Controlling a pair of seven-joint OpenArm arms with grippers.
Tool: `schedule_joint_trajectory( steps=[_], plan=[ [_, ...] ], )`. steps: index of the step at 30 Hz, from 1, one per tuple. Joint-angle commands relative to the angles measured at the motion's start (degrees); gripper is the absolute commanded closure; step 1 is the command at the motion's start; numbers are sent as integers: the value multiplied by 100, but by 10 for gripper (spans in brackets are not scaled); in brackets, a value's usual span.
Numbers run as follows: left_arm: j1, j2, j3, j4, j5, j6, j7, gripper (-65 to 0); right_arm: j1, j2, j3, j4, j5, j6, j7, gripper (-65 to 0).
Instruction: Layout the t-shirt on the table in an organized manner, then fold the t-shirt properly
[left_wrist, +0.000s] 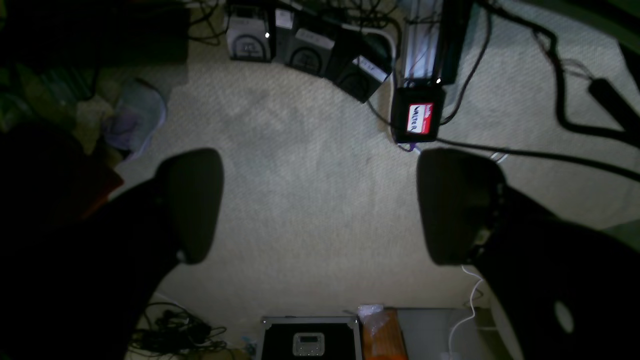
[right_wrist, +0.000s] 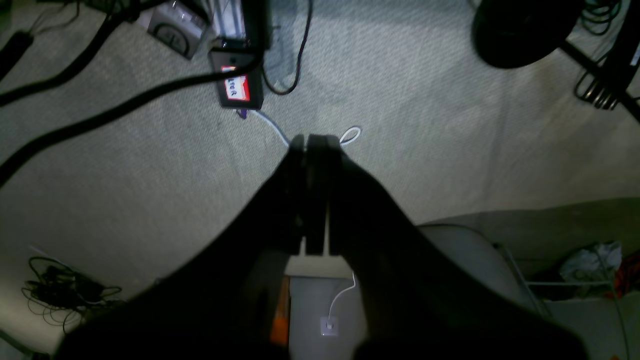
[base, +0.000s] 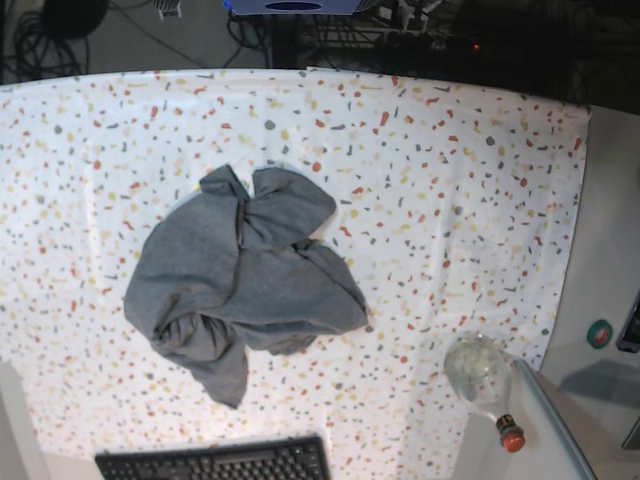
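Bottom edge of base view: black keyboard (base: 215, 463) is sitting at lower centre, clear bottle with red cap (base: 484, 380) is lying at lower right. T-shirt (base: 240, 280) is lying crumpled in a heap left of centre on the table (base: 460, 180), no arm touching it. Both wrist cameras are facing carpet and cables: left gripper (left_wrist: 320, 205) is hanging with jaws spread wide, holding nothing; right gripper (right_wrist: 307, 145) is showing jaws pressed together, empty.
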Motion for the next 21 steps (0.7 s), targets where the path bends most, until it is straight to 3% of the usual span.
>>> schedule_joint_trajectory(
  steps=[1,4,8,9,12,17,21],
  plan=[
    [43,-16,8,9,1,-4,3,-536,-48,37,-5,-9,3,-45,17,0],
    [69,-16,8,9,1,-4,3,-400,-48,37,-5,-9,-6,-45,17,0],
    [113,-7,8,27,1,-4,3,-56,-127,46,-14,35,-6,-45,17,0],
    [113,-7,8,27,1,-4,-6,0,-136,55,3,35,-6,-45,17,0],
    [122,-7,-54,27,-8,-4,-102,0,-136,116,3,35,-6,-54,17,0],
    [254,-7,-62,-88,-8,23,-885,0,-206,134,-5,35,-6,-62,17,0],
    [351,-7,-18,-70,-8,23,-894,0,-206,125,-5,35,-6,-62,25,0]
  ],
)
